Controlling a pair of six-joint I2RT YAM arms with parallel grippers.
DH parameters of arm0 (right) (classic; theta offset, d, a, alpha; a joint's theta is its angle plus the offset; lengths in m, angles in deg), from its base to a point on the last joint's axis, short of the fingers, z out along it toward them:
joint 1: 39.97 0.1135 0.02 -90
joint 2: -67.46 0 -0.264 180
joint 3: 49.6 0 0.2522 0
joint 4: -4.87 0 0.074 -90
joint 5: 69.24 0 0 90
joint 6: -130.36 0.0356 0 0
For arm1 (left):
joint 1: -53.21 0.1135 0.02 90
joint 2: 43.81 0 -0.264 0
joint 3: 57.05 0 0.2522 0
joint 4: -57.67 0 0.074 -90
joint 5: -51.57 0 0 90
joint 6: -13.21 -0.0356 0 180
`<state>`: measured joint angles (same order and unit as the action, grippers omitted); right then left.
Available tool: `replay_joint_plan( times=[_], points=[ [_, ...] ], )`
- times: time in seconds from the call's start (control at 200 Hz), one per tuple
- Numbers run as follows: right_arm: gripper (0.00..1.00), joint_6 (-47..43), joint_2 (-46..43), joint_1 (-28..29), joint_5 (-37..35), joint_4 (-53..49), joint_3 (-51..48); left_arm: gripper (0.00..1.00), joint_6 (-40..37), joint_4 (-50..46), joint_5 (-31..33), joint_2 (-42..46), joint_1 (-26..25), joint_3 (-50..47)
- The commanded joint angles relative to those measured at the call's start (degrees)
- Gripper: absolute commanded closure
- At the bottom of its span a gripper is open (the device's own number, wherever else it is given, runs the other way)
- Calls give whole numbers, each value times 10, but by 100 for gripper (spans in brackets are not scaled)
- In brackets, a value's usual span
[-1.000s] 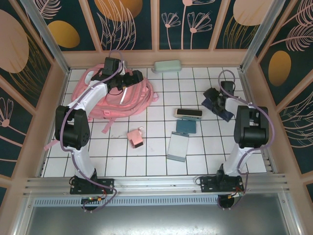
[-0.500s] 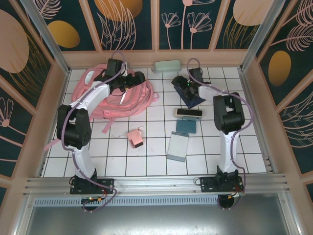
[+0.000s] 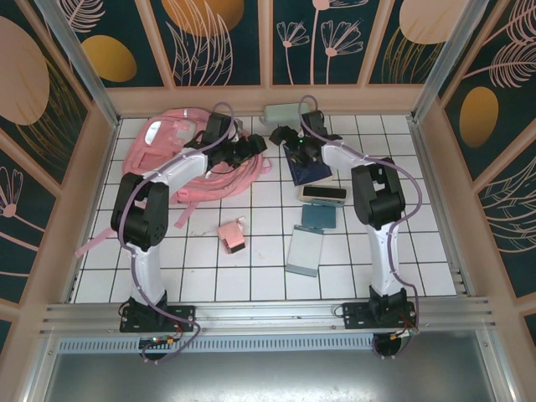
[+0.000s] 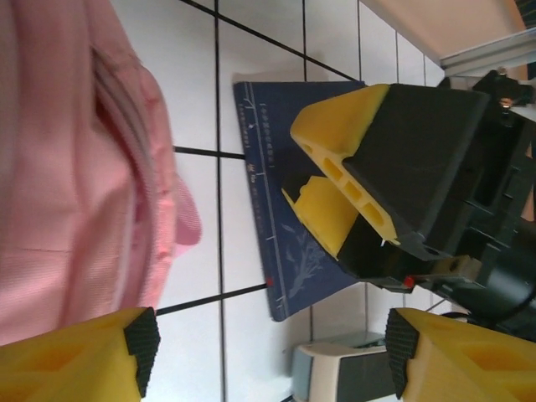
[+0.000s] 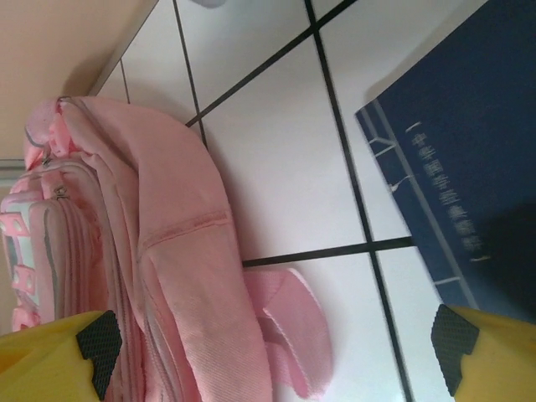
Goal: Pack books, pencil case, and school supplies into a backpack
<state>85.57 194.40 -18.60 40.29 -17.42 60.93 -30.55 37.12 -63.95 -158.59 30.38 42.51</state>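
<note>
The pink backpack (image 3: 172, 155) lies at the back left, its fabric edge also close in the left wrist view (image 4: 67, 167) and the right wrist view (image 5: 126, 251). A navy blue book (image 3: 311, 167) lies flat on the tiles beside it (image 4: 276, 209) (image 5: 469, 159). My left gripper (image 3: 254, 148) (image 4: 272, 352) is open over bare tile between backpack and book. My right gripper (image 3: 287, 139) (image 5: 276, 343) is open, hovering over the book's left edge and facing the backpack strap (image 5: 293, 335).
A mint-green case (image 3: 285, 111) rests at the back wall. The black-and-cream box (image 3: 322, 194) (image 4: 352, 373), teal pad (image 3: 318, 216), grey-blue box (image 3: 304, 249) and little pink box (image 3: 232, 236) lie mid-table. A loose pink strap (image 3: 88, 247) trails left.
My right arm swung the navy book from the right side to the centre back and now stands open above it. My left gripper moved right, off the backpack, toward the book.
</note>
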Motion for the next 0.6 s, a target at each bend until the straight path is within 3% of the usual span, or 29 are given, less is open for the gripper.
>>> replay_joint_plan(
  times=[0.0,0.095,0.32,0.595],
  points=[
    [3,-70,-60,-30,-42,-53,10,30,50,54,-13,-21,-27,2],
    [9,-105,-77,-54,-48,-61,-16,37,68,62,-14,-43,-45,18],
    [29,-194,-61,-107,-55,-94,-35,43,94,69,0,-96,-74,51],
    [38,-256,-16,-110,-72,-126,-31,49,108,64,10,-160,-90,89]
  ],
)
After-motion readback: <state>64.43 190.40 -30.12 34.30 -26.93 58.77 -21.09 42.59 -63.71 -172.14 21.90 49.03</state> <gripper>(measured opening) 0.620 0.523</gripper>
